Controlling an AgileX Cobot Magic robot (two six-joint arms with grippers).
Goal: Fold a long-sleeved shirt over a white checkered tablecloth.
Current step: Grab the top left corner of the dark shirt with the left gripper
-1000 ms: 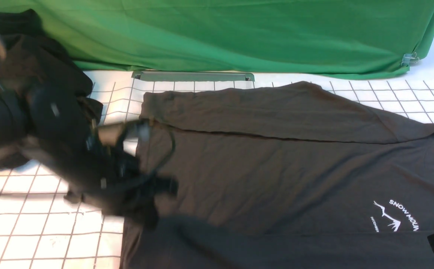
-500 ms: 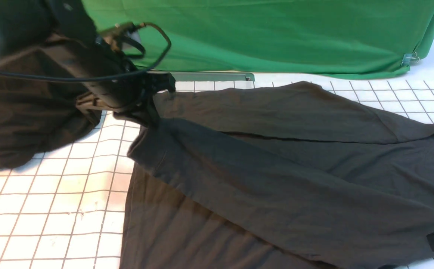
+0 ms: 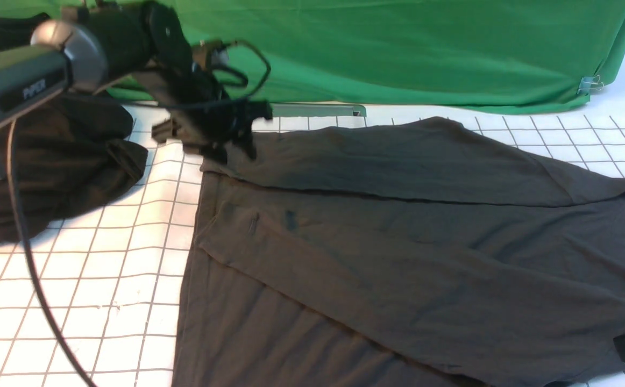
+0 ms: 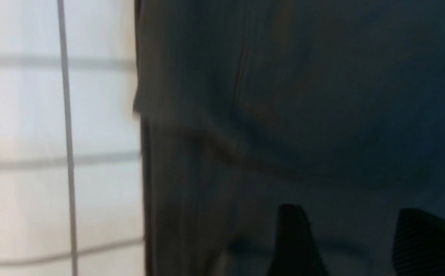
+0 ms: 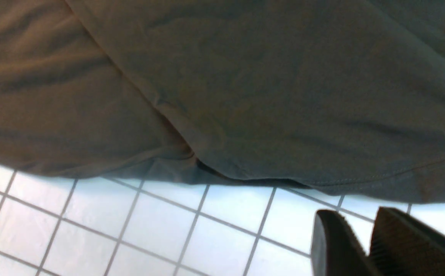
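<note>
- Long-sleeved shirt [image 3: 398,252], dark charcoal-grey cotton: lies flat from centre to right edge of the frame, hem at left, one sleeve laid slantwise across the body.
- White checkered tablecloth [image 3: 76,279], thin grey grid: under the shirt, bare at lower left.
- Left gripper [image 3: 234,150], black: upper left, over the hem's far corner; jaws spread, empty.
- Right gripper [image 5: 360,226]: lower right edge, beside the shirt's near edge; jaws nearly closed on nothing.
- Handling, as judged: pinch all layers at the hem corner, lift low, carry evenly toward the collar.
- Plain black cloth heap [image 3: 65,161], left; green draped cloth [image 3: 398,48], top.
</note>
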